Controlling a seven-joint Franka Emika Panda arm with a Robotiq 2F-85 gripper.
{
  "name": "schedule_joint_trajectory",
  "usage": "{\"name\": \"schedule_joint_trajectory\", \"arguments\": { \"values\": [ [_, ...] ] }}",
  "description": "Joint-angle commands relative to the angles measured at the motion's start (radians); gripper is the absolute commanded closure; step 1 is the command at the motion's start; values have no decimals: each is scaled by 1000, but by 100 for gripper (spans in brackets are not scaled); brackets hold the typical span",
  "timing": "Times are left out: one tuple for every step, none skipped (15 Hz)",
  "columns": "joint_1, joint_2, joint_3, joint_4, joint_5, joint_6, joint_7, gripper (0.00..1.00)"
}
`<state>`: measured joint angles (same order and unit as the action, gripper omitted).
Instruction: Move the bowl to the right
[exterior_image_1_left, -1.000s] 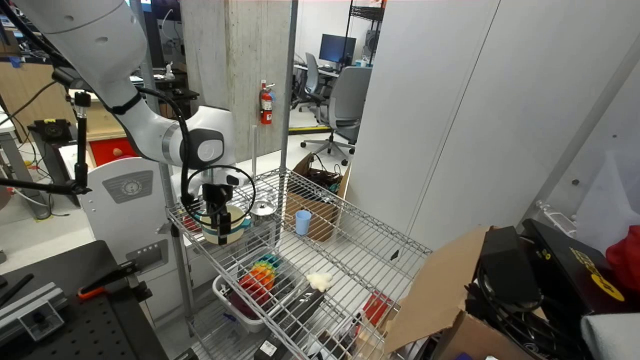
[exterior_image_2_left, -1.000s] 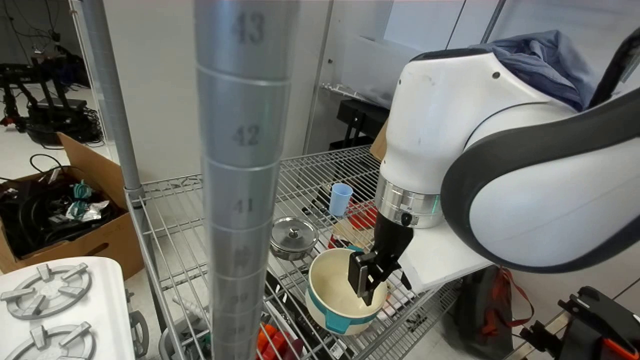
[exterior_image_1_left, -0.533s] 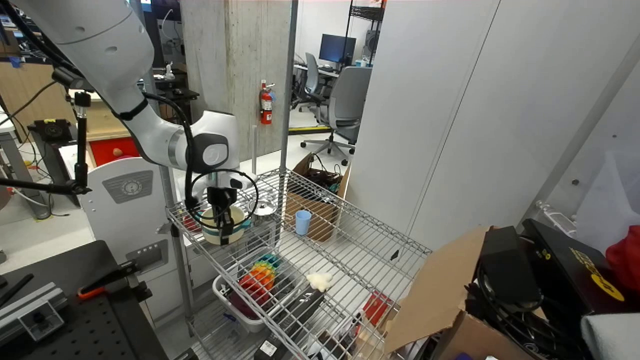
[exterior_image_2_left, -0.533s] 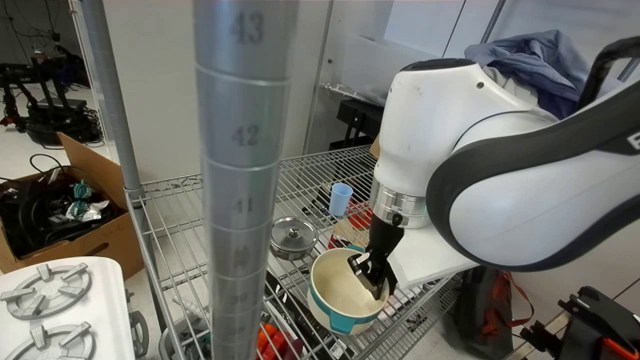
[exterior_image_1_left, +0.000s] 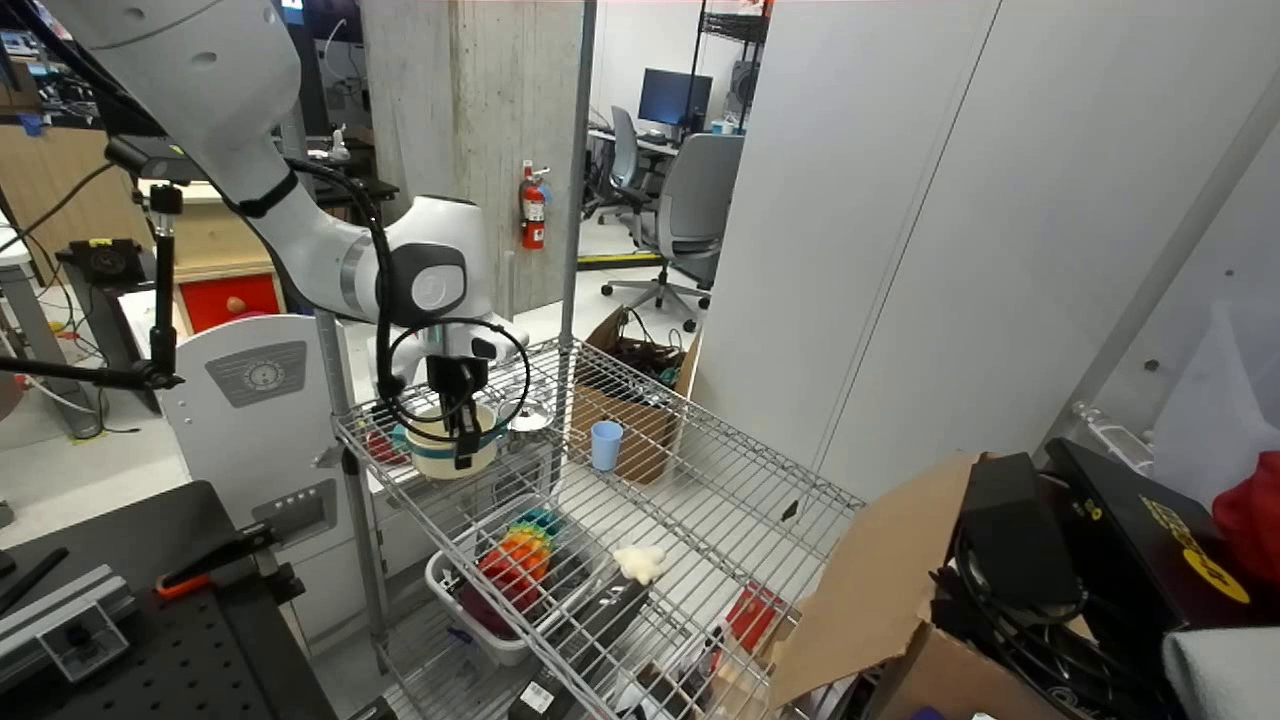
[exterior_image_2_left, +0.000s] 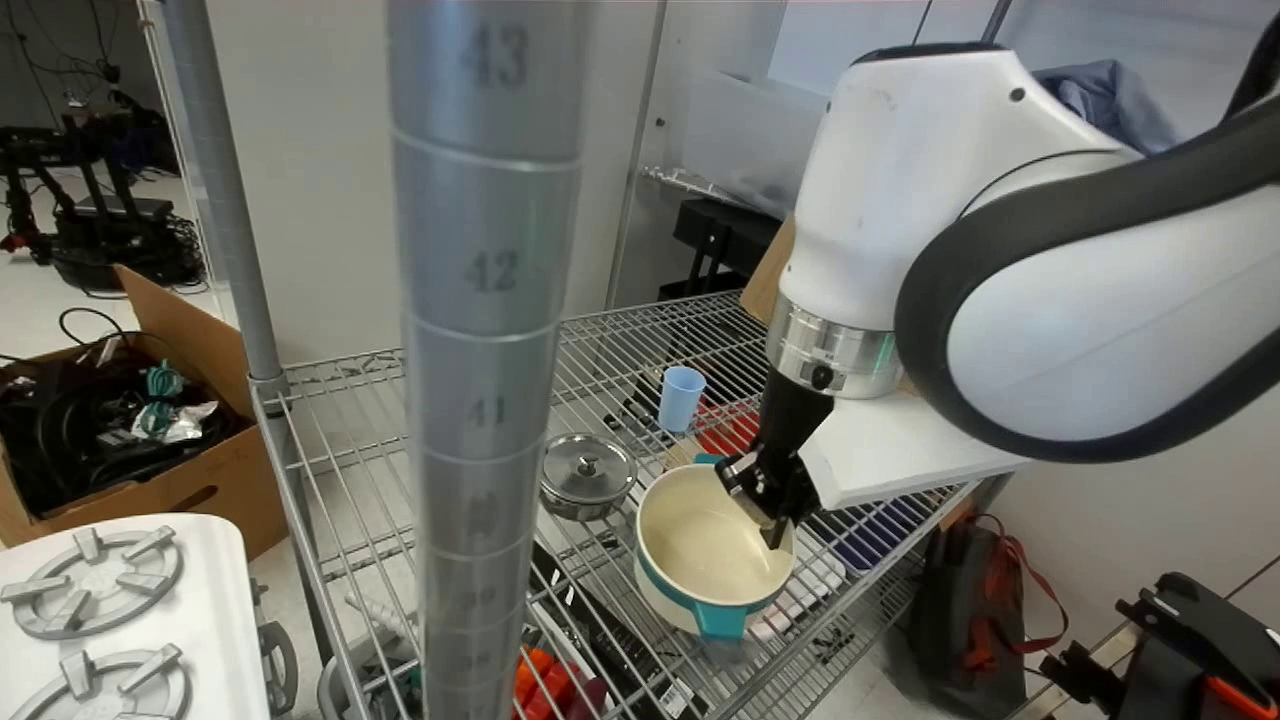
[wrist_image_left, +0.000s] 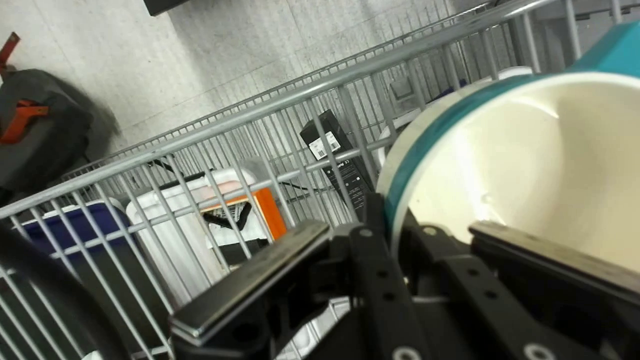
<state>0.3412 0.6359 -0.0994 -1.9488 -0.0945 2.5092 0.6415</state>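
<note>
The bowl (exterior_image_2_left: 700, 535) is cream with a teal band and teal handles, deep like a pot. Both exterior views show it at a corner end of the wire shelf, where it looks slightly lifted. My gripper (exterior_image_2_left: 775, 525) reaches down over its rim. In the wrist view the bowl (wrist_image_left: 525, 165) fills the right side, and my gripper (wrist_image_left: 393, 220) is shut on its wall, one finger outside and one inside. Part of the bowl (exterior_image_1_left: 430, 458) is hidden behind the gripper (exterior_image_1_left: 466, 450) in an exterior view.
A lidded steel pot (exterior_image_2_left: 588, 475) stands close to the bowl, with a blue cup (exterior_image_2_left: 681, 398) farther along the wire shelf (exterior_image_1_left: 700, 414). A grey upright post (exterior_image_2_left: 490, 300) rises at the shelf's side. Something red (exterior_image_1_left: 384, 448) lies behind the bowl.
The gripper has closed on the bowl's rim, then moved up a little. The bowl has shifted up and slightly sideways with it. The cup and steel pot have not moved.
</note>
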Motion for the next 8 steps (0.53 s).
{"name": "schedule_joint_trajectory", "arguments": {
  "values": [
    [-30,-212,7,-229,-7,63,-37,98],
    [-45,-255,2,-278,-9,67,-49,98],
    [-59,-297,-8,-329,-16,70,-53,98],
    [-80,-333,-17,-371,-22,69,-60,98],
    [-105,-362,-27,-407,-27,67,-69,98],
    [-130,-373,-44,-424,-38,66,-73,98],
    [-155,-379,-59,-436,-49,67,-77,98],
    [-181,-367,-77,-432,-66,73,-78,98]
  ]
}}
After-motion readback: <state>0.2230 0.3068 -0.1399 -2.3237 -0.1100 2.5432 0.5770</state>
